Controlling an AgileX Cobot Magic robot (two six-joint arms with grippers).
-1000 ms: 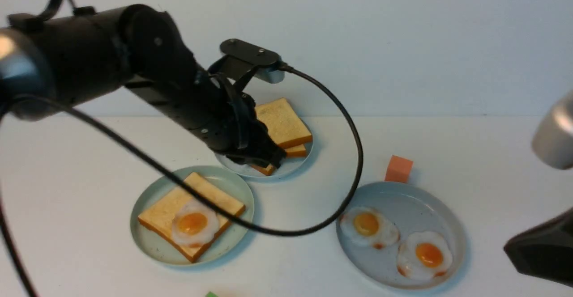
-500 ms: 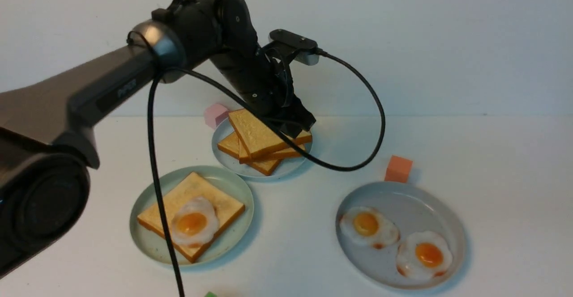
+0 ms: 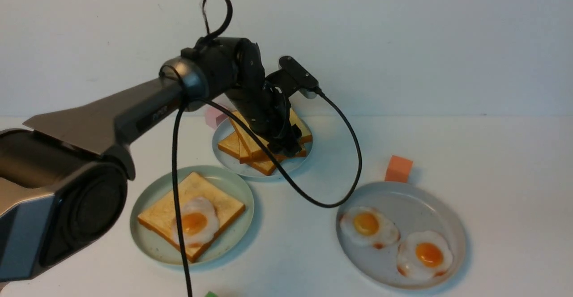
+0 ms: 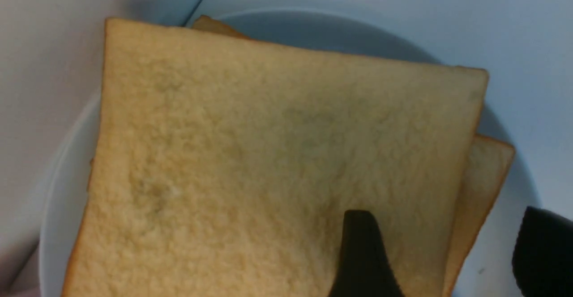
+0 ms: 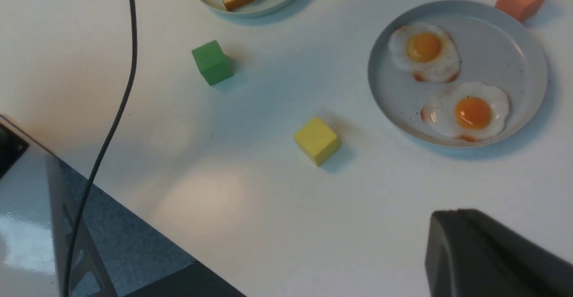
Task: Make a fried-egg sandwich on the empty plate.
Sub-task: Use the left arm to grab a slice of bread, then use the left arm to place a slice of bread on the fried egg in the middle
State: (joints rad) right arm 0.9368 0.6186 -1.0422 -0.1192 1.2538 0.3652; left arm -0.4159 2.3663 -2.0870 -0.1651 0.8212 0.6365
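Sandwich (image 3: 197, 212) sits half-built on the mint plate (image 3: 230, 185) — toast (image 3: 219, 198) and egg (image 3: 193, 224), not yet capped. My left gripper (image 4: 447, 225) stands wide over the top slice (image 4: 268, 154) of the spare pile (image 3: 264, 166), one finger over it, one past its edge — I should slip that one under this slice alone, then close gently.

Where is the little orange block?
In the front view the orange block sits on the right side of the table, just behind the grey plate holding two fried eggs.
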